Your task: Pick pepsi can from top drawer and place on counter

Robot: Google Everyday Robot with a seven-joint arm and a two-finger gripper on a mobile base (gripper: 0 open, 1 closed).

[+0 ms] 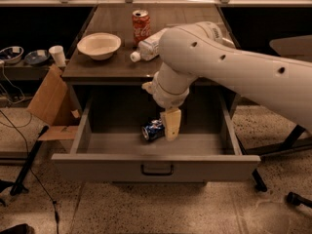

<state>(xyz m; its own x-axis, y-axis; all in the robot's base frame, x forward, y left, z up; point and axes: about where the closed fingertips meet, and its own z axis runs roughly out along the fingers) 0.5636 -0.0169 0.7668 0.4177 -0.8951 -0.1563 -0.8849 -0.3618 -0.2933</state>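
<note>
The pepsi can lies on its side on the floor of the open top drawer, near its middle. My gripper hangs down from the big white arm into the drawer, its cream finger just right of the can and touching or nearly touching it. The counter is the dark wood-grain top behind and above the drawer.
On the counter stand a white bowl, a red Coca-Cola can and a clear plastic bottle lying on its side. A cardboard box leans at the cabinet's left. A paper cup and bowls sit on a low shelf at far left.
</note>
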